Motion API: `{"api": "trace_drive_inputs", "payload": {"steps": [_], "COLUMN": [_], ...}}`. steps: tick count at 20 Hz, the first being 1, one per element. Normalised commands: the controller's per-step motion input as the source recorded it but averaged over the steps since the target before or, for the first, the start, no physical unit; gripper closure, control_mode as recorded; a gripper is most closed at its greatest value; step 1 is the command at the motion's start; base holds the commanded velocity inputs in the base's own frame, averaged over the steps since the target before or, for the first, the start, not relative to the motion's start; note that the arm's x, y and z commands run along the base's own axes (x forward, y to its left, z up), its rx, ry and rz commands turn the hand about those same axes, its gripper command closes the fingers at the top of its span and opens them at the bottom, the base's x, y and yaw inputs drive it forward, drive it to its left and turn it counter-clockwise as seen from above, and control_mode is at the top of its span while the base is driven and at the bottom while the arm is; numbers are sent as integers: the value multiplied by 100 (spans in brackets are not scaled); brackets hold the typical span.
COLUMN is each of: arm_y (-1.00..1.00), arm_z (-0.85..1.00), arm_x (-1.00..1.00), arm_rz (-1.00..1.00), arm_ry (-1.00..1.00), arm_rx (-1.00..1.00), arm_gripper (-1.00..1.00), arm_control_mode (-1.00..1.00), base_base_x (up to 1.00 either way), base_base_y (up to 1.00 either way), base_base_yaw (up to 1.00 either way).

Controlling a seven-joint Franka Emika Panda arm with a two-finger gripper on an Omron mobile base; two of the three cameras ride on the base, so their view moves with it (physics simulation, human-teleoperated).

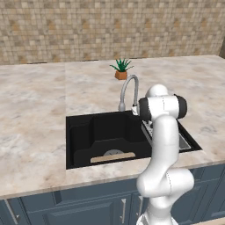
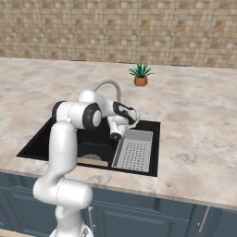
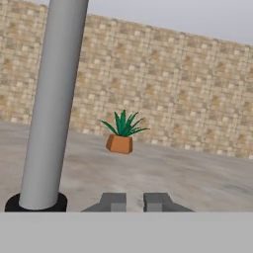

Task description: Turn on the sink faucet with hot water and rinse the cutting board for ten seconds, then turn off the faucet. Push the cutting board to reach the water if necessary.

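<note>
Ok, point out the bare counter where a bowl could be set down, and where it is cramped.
Open counter lies left of the sink, and a wide stretch runs right of the drain tray. Bare counter also lies between the faucet and the potted plant. It is crowded at the faucet base, where the gripper sits beside the spout.

cutting board (image 2: 86,161) half behind arm

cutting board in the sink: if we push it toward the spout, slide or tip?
The cutting board looks thin, flat and rigid, so it would probably slide as one piece. It seems to lie against the sink's front wall, possibly tilted, so it could shift or drop flat.
</note>
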Motion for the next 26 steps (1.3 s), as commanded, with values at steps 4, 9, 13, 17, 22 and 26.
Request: {"api": "trace_drive_inputs", "payload": {"steps": [4, 9, 13, 17, 22, 26], "arm_y": [0, 0, 1, 3, 0, 0], "arm_z": [-6, -15, -31, -36, -24, -29], "arm_x": [-1, -6, -9, -19, -8, -3], "arm_rz": [-2, -3, -4, -3, -3, -3], "arm_ry": [0, 0, 1, 5, 0, 1], "arm_rx": [0, 0, 0, 0, 0, 0], "arm_gripper": [100, 100, 100, 100, 100, 100], "arm_control_mode": [-100, -100, -100, -100, -100, -100], "base_base_x": [0, 0, 0, 0, 0, 0], "base_base_y": [0, 0, 0, 0, 0, 0], "base_base_yaw": [0, 0, 0, 0, 0, 0]}}
